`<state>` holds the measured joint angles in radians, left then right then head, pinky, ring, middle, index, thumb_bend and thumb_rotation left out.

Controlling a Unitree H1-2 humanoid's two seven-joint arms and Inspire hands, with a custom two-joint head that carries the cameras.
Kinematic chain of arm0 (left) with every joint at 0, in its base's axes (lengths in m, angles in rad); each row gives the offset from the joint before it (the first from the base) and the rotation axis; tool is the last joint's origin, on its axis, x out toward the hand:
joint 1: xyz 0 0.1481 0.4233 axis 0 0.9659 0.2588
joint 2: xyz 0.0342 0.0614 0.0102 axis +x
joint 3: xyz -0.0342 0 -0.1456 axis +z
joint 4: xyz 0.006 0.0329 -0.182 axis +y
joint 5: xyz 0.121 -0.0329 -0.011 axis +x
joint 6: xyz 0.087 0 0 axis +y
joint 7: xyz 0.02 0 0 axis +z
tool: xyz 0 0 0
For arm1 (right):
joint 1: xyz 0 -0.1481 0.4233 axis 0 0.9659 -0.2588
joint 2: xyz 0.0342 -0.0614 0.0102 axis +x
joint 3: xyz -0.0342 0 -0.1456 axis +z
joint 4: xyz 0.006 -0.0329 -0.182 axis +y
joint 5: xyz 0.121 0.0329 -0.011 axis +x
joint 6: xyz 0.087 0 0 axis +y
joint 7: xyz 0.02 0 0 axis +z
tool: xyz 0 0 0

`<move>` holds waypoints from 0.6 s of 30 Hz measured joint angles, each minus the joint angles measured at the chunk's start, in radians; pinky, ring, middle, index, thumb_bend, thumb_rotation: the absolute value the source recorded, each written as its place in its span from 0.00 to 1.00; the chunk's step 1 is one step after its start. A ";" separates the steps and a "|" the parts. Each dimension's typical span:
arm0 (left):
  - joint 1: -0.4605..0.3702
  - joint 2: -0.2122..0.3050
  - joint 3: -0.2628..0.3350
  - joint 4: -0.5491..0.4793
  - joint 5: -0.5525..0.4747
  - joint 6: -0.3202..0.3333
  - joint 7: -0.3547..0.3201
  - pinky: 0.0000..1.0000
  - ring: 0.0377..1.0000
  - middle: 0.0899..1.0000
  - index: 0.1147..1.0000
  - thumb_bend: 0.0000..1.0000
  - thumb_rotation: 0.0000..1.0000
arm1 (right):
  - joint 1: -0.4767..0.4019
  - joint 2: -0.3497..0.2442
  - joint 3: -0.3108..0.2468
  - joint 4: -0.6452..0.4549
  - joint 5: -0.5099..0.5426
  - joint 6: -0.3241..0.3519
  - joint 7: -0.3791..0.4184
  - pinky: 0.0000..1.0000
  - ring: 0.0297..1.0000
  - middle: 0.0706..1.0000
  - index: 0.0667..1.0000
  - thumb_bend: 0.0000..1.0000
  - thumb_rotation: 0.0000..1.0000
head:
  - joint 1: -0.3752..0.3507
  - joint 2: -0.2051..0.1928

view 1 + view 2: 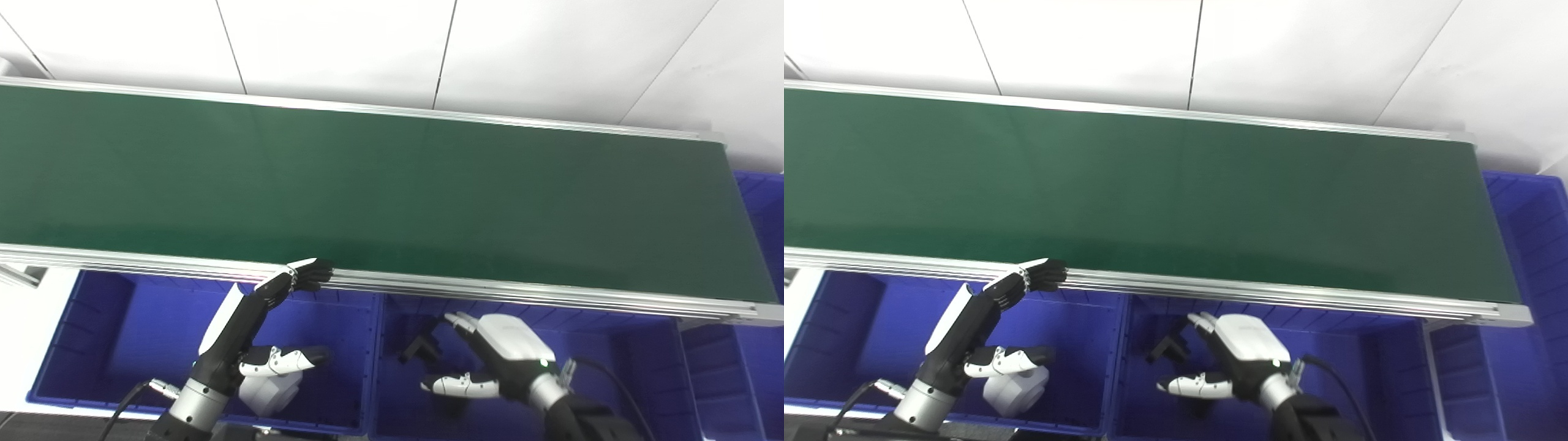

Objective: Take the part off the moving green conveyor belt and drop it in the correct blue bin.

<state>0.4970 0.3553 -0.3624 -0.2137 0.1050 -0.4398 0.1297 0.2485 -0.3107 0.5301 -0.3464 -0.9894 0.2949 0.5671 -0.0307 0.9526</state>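
Observation:
The green conveyor belt (367, 190) runs across the picture and carries no part that I can see. My left hand (257, 334) hangs open over the left blue bin (92, 343), its fingertips by the belt's near rail. A white rounded part (269, 392) lies in that bin under the thumb. My right hand (496, 361) is open over the middle blue bin (618, 380), holding nothing. A black angular part (419, 349) lies in this bin just left of its fingers.
The belt's aluminium near rail (490, 291) overhangs the bins' far edges. A narrow blue bin (716, 380) sits to the right, and another blue bin (765, 202) stands past the belt's right end. White wall panels lie behind.

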 measured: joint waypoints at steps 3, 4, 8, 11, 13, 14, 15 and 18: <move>0.003 0.000 0.005 0.000 -0.007 0.000 -0.006 0.72 0.76 0.77 0.76 0.78 0.52 | 0.059 0.006 -0.045 -0.057 0.055 -0.012 -0.072 0.93 0.91 0.91 0.92 0.75 0.91 | -0.005 -0.003; 0.004 0.000 0.006 0.000 -0.006 0.000 -0.007 0.72 0.76 0.77 0.76 0.78 0.53 | 0.078 0.014 -0.066 -0.077 0.091 -0.028 -0.112 0.91 0.90 0.90 0.92 0.74 0.90 | -0.005 -0.003; 0.003 0.000 0.010 0.000 0.001 0.000 -0.010 0.74 0.77 0.77 0.76 0.80 0.55 | 0.141 0.074 -0.108 -0.125 0.213 -0.090 -0.248 0.75 0.83 0.85 0.89 0.73 0.79 | -0.011 -0.011; 0.002 0.000 0.011 0.003 0.002 0.000 -0.014 0.75 0.77 0.77 0.76 0.80 0.56 | 0.189 0.145 -0.117 -0.148 0.316 -0.124 -0.321 0.72 0.83 0.86 0.90 0.71 0.76 | -0.008 -0.025; 0.002 0.000 0.011 0.008 0.005 0.000 -0.017 0.74 0.77 0.77 0.76 0.80 0.56 | 0.226 0.192 -0.118 -0.145 0.379 -0.146 -0.370 0.72 0.82 0.86 0.91 0.70 0.75 | -0.003 -0.034; 0.002 0.000 0.010 0.011 0.007 0.000 -0.020 0.74 0.77 0.77 0.77 0.80 0.56 | 0.242 0.210 -0.113 -0.137 0.395 -0.165 -0.392 0.71 0.81 0.86 0.92 0.69 0.74 | -0.002 -0.037; 0.002 0.000 0.010 0.013 0.008 0.000 -0.023 0.74 0.77 0.77 0.77 0.80 0.56 | 0.258 0.226 -0.102 -0.114 0.408 -0.193 -0.423 0.71 0.81 0.86 0.92 0.69 0.74 | -0.002 -0.037; -0.003 -0.001 0.008 0.013 0.014 0.000 -0.027 0.74 0.77 0.77 0.77 0.80 0.55 | 0.278 0.246 -0.087 -0.034 0.435 -0.277 -0.487 0.73 0.82 0.87 0.93 0.70 0.74 | 0.008 -0.051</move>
<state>0.4938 0.3545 -0.3540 -0.2004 0.1194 -0.4398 0.1022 0.5263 -0.0647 0.4432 -0.3800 -0.5541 0.0184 0.0797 -0.0230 0.9021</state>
